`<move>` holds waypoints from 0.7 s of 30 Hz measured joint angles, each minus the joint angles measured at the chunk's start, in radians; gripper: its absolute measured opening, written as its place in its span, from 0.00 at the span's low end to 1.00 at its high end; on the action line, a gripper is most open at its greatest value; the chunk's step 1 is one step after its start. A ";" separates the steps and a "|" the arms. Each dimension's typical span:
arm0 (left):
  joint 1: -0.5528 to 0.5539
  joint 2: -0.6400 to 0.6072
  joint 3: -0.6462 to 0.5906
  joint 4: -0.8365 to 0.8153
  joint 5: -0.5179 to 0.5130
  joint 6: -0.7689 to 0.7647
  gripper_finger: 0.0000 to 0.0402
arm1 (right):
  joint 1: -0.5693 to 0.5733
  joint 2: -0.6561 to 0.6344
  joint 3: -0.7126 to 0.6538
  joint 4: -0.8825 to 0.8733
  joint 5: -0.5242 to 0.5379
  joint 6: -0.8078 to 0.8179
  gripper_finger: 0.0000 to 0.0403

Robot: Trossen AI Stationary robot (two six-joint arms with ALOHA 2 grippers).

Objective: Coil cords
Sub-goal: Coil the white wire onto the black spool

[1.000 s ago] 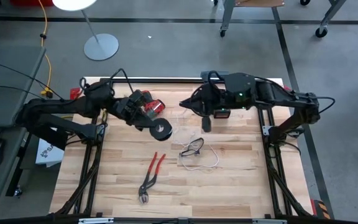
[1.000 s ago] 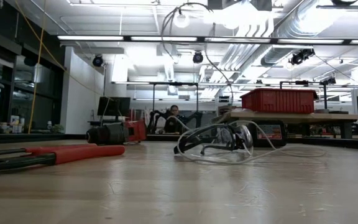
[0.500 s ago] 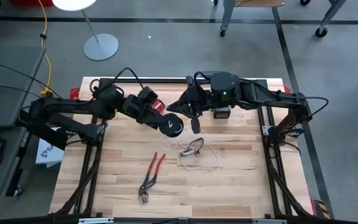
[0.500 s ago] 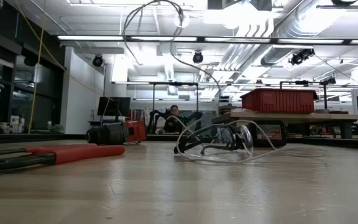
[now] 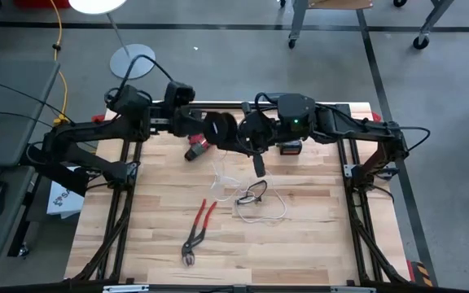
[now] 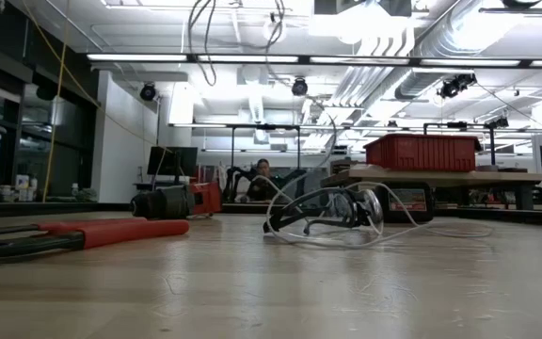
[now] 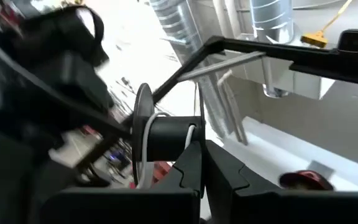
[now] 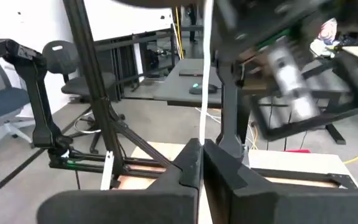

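My left gripper (image 5: 208, 129) is shut on the small black round spool (image 5: 221, 129), held in the air over the table's far middle. A few turns of the thin white cord (image 7: 143, 149) lie on the spool's core. My right gripper (image 5: 245, 140) is just right of the spool, shut on the cord (image 8: 202, 81). The rest of the cord (image 5: 223, 172) hangs down to the table. There it lies in loose loops (image 5: 273, 210) around clear safety glasses (image 5: 253, 193). My left gripper holds the spool at the end nearest its fingers (image 7: 188, 146); the fingers themselves hide the exact part. The spool is lifted clear of the table, its axis tilted. My right gripper pinches the white cord (image 8: 202, 134) between its two fingers. From the fingers the cord runs straight and taut toward the spool.
Red-handled pliers (image 5: 198, 226) lie near the table's front middle. A red and black tool (image 5: 195, 149) lies below the spool. A red and black box (image 5: 290, 148) sits under the right arm. Black arm cables (image 6: 200, 28) hang overhead in the low view.
My left gripper has carried the spool up and toward the table's far edge and right, turning it, until it is next to my right gripper. My right gripper has shifted a little toward the left. The loose cord near the glasses has hardly moved.
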 joint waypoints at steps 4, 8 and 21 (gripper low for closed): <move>0.012 0.002 0.004 -0.008 -0.040 0.078 0.00 | 0.005 0.001 -0.001 0.033 0.000 0.009 0.00; 0.029 0.001 0.005 -0.012 -0.044 0.142 0.00 | 0.014 0.001 -0.001 0.033 -0.001 0.018 0.00; 0.134 -0.001 0.004 -0.215 0.020 0.536 0.00 | 0.057 -0.001 0.000 -0.140 0.152 0.013 0.03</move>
